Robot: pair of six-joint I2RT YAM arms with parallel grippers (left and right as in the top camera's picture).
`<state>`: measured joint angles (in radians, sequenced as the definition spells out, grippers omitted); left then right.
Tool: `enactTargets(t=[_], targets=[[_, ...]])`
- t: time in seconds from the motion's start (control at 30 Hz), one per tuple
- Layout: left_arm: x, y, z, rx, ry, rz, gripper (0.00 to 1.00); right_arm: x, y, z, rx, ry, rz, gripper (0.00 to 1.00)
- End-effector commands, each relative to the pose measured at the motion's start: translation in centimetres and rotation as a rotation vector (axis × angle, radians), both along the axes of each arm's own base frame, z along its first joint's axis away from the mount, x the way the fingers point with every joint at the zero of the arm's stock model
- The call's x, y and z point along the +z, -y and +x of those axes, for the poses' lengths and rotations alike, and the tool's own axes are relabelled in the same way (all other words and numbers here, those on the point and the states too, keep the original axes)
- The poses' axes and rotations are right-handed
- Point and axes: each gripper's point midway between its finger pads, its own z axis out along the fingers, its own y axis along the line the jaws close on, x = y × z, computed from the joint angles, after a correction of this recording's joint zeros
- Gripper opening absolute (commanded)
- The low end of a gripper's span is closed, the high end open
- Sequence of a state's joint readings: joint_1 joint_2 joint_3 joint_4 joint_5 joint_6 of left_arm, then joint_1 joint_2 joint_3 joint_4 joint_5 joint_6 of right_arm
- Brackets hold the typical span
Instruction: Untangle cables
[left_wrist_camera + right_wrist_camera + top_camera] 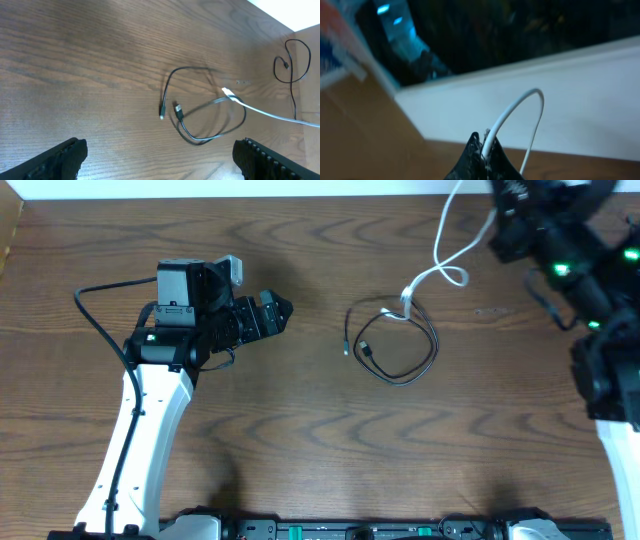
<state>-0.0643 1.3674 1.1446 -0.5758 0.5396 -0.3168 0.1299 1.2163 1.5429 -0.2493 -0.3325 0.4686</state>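
Observation:
The black cable lies in a loose loop on the wooden table, right of centre. The white cable has its plug end resting on the top of that loop, and from there it rises toward the far right. My right gripper is lifted at the top right and is shut on the white cable, which arches out of the pinched fingertips. My left gripper is open, left of the loop and apart from it. From the left wrist, the black cable and white cable lie ahead of the open gripper.
A thicker black arm wire runs along the left arm. A white wall borders the table's far edge. The left arm's white link crosses the front left of the table.

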Motion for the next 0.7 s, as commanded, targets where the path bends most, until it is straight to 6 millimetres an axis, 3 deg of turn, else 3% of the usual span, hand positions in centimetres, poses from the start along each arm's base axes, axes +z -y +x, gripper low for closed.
enactTargets(t=[0.0,0.1,0.2,0.27,0.4,0.5,0.67], targets=[[-0.1,-0.3,0.1,0.003,0.005,0.013,0.98,3.4,1.4,-2.3,-0.015,0.042,0.103,0.01],[0.0,-0.3,0.2,0.003,0.006,0.013,0.98,2.4,1.5,-2.5,-0.022,-0.006,0.106,0.01],[0.0,-0.3,0.2,0.003,0.006,0.013,0.98,0.0,3.6,-1.4,-0.143,-0.103,0.104,0.01],[0.0,-0.3,0.2,0.003,0.006,0.013,0.98,-1.2,3.9,-1.1,-0.142,-0.157,0.116,0.01],[0.0,-0.3,0.2,0.003,0.006,0.013,0.98,-5.6,3.3,-1.0,-0.117,-0.335,0.095,0.01],[0.0,-0.3,0.2,0.003,0.006,0.013,0.98,-7.9,5.8,-0.6,-0.236,-0.413,0.066,0.01],[0.0,-0.3,0.2,0.003,0.006,0.013,0.98,-8.9,10.9,-0.7,-0.389,-0.447,0.069,0.01]])
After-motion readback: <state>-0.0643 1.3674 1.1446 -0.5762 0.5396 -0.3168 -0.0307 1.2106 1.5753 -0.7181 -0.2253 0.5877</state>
